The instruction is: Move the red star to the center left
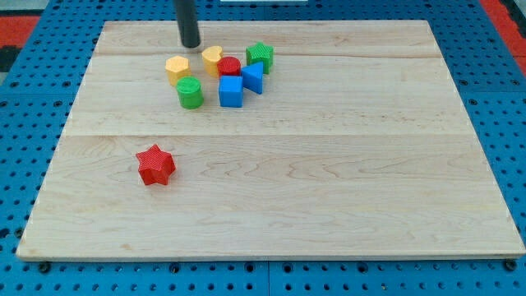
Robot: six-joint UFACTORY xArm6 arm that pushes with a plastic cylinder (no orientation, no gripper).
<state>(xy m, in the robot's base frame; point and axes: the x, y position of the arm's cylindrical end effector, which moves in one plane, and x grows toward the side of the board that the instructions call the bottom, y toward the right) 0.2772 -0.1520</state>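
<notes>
Surface: you see a pale wooden board [329, 164] on a blue pegboard [25, 123].
Red star [155, 164]: sits alone at the view's lower left.
My tip [191, 45]: near the top, just above the yellow block [176, 69]; it has no jaws.

You have open board all around the red star [155, 164], while toward one o'clock the cluster from green cylinder [190, 93] to green star [260, 57] blocks passage beside my tip [191, 44].
</notes>
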